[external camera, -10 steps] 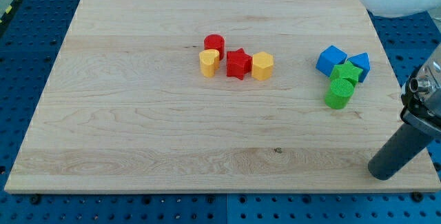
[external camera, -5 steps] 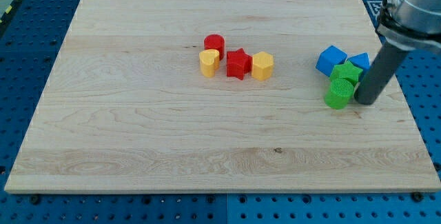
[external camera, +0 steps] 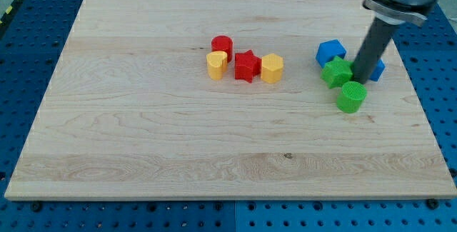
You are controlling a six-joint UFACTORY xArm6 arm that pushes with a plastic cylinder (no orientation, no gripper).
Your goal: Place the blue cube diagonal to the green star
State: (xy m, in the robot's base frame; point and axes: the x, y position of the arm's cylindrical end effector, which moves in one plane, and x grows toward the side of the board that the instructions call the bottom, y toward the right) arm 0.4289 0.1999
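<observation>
My tip [external camera: 362,81] sits just right of the green star [external camera: 335,73], which touches the blue cube [external camera: 330,51]; no jaws, no readable writing shows.

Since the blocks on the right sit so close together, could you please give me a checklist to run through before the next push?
1. My tip shows: ok, right of the green star.
2. Blue cube in view: ok, up-left of the star, touching it.
3. Tip clear of other blocks: not ok; green cylinder lies just below it, a second blue block behind the rod.
4. Red and yellow blocks clear: ok.
5. Cube's corner alignment: cannot tell.
</observation>
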